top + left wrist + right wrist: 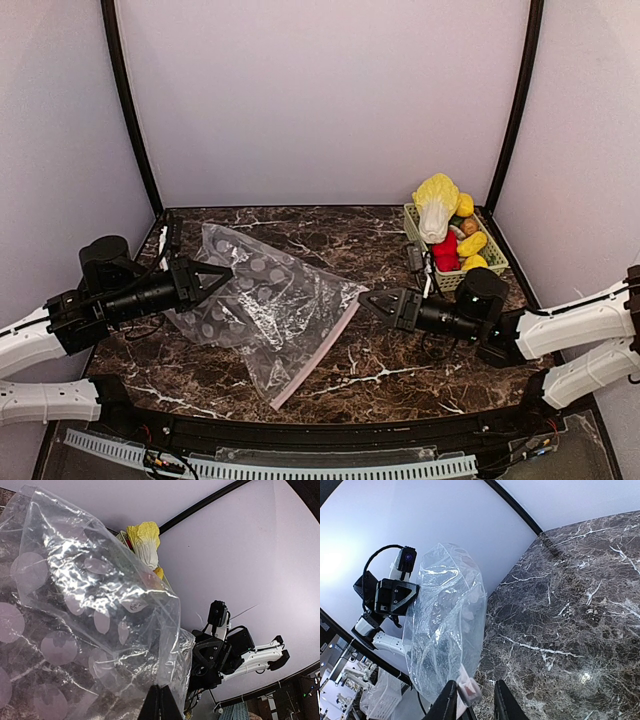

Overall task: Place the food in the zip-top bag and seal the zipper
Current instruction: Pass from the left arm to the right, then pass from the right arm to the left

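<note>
The clear dotted bag (268, 300) lies crumpled in the middle of the dark marble surface (400, 370), empty, its left side lifted off the stone. The left fingers (161, 706) are pressed together on the film at that raised left edge, pinching the bag. A pink-white zipper strip (318, 358) runs along the bag's near right edge, from its right corner down toward the front. At that corner the right fingers (449, 702) stand a little apart on either side of the small white slider tab (469, 690); a gap shows between the tab and one finger, so they are not clamped on it. The toy food sits in a light green basket (455, 282) at the rear right of the surface, well apart from the bag: a yellow-white cabbage (435, 205) on top, a red piece (446, 252) and some yellow pieces (472, 243) below it.
</note>
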Motion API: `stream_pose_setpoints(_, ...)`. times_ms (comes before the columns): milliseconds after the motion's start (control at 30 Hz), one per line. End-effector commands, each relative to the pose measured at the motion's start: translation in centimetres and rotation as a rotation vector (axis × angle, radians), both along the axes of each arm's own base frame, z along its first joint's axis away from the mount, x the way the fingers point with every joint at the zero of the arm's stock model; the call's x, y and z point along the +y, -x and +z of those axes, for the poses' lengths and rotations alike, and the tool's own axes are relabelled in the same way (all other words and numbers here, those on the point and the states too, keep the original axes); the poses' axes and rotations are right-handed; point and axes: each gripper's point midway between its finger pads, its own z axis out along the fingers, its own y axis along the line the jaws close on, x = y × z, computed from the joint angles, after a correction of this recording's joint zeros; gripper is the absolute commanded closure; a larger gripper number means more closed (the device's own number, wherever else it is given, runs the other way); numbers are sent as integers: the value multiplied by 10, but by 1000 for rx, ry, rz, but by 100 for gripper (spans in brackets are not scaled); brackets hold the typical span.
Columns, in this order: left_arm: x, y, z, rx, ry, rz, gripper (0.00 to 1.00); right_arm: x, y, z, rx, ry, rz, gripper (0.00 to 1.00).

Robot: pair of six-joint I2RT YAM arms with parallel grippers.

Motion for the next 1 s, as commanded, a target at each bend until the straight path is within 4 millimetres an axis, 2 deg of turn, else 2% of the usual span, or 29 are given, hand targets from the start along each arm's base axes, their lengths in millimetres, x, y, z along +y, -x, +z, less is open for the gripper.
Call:
stream_pose_setpoints(0,0,4,-1,5,6,-13,99,-3,1,16,-50,-45,-18,77)
stream_pose_setpoints(200,0,5,-2,14,8,-16,99,-4,1,20,-61,-48,-20,92)
stream_pose_setpoints(367,1,5,-2,13,5,-13,99,-5,2,22,-64,-50,-20,100)
stream_pose_setpoints(500,1,5,-5,14,-15,-15,99,-8,3,23,-67,-45,-24,100)
stream_pose_setpoints(533,2,6,-11,21,-49,-20,98,-8,3,23,-71,-39,-25,100)
stream_pose_setpoints(567,4,6,-6,10,-62,-16,87,-9,3,24,-74,-30,-27,100)
stream_pose_setpoints(600,8,7,-18,21,-135,-18,77,-10,2,23,-76,-8,-32,100)
stream_pose_setpoints(633,12,4,-8,-3,-159,3,57,-10,0,22,-76,19,-44,100)
stream_pose_setpoints(667,20,7,-22,10,-263,1,48,-13,-2,20,-74,59,-63,100)
stream_pose_setpoints(700,27,3,-8,-19,-295,37,32,-15,-4,16,-71,107,-74,100)
stream_pose_setpoints(733,36,6,-21,-11,-405,27,26,-17,-6,17,-77,149,-85,100)
stream_pose_setpoints(767,45,1,-3,-49,-436,67,16,-20,-7,16,-84,201,-93,100)
stream_pose_setpoints(800,55,2,-12,-54,-549,61,13,-22,-7,15,-87,254,-97,100)
stream_pose_setpoints(833,57,1,5,-89,-566,64,8,-24,-7,16,-98,298,-96,100)
stream_pose_setpoints(867,62,1,-1,-102,-664,38,6,-26,-6,18,-108,334,-87,100)
stream_pose_setpoints(900,64,2,12,-124,-689,24,3,-27,-3,19,-113,372,-66,100)
stream_pose_setpoints(933,58,0,10,-158,-749,-34,2,-26,0,25,-132,383,-45,100)
stream_pose_setpoints(967,50,-3,17,-179,-771,-73,2,-26,5,25,-130,413,-10,100)
